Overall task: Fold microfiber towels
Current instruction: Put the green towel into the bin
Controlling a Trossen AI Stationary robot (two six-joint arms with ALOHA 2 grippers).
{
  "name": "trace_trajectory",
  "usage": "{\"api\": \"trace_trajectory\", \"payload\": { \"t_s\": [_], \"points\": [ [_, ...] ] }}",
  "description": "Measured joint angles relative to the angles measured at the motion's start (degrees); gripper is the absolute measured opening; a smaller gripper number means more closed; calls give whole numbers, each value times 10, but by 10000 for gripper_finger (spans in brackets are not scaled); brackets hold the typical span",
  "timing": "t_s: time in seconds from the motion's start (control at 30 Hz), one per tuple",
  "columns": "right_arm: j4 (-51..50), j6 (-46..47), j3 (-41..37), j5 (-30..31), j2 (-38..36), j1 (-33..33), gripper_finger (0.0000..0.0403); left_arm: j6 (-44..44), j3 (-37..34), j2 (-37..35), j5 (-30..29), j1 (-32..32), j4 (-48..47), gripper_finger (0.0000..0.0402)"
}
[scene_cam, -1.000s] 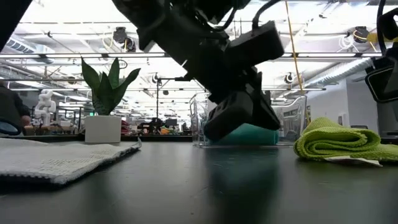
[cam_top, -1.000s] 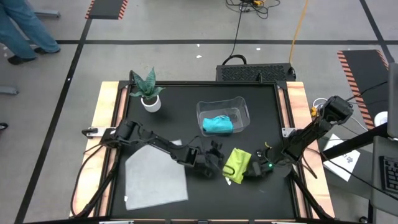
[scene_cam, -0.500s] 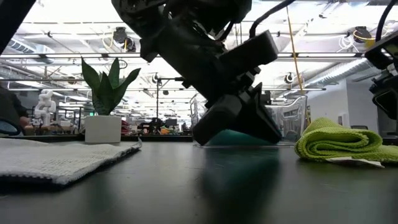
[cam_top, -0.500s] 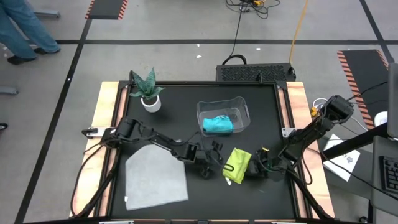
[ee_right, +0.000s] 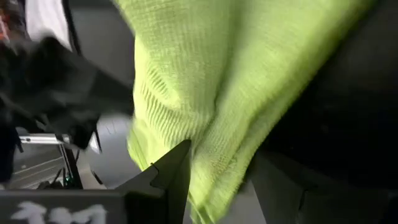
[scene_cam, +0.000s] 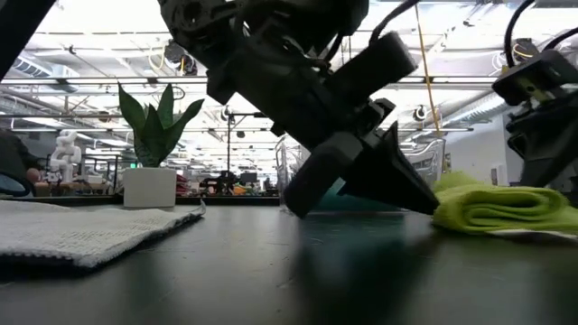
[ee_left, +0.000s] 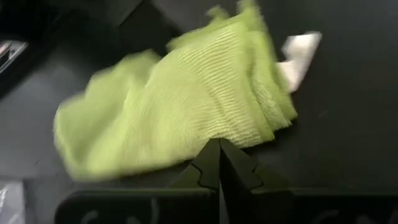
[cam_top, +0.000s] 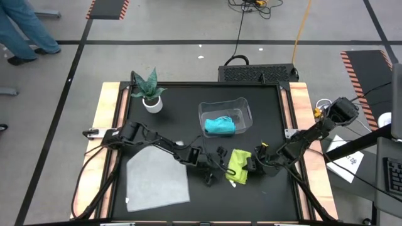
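A folded yellow-green towel (cam_top: 239, 164) with a white tag (ee_left: 298, 53) lies on the black table, near its front edge. My left gripper (cam_top: 224, 166) is shut at the towel's left edge. My right gripper (cam_top: 253, 164) stands open at the towel's right side, with cloth between its fingers. The light grey towel (cam_top: 157, 179) lies spread flat at the near left. The teal towel (cam_top: 220, 126) sits bunched in the clear bin (cam_top: 245, 110). My left gripper pinches the towel's left edge (ee_left: 219, 138) between its fingertips (ee_left: 208, 163); one layer or several, I cannot tell. It comes slanting down from the table's left. The towel lies folded in layers on the table. My right gripper comes slanting down from the table's right, open. A bulge of the towel's right side (ee_right: 217, 149) reaches between its two fingers (ee_right: 177, 171) and lies against them.
A potted plant (cam_top: 147, 91) stands at the far left of the table. Bare black table lies between the grey towel and the yellow-green one. A person's legs (cam_top: 25, 31) show on the floor beyond the far left corner.
My right gripper has gone toward the table's left, up to the yellow-green towel, and tipped further down. My left gripper has tipped down and shut on the towel's left edge. The folded towel sits flatter than before.
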Motion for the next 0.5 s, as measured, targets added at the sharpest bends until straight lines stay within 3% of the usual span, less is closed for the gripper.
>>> {"api": "trace_trajectory", "payload": {
  "t_s": [0.5],
  "points": [
    [126,-179,-1,36,1,-47,153,-19,0,0,10,6,45,2]
  ]
}}
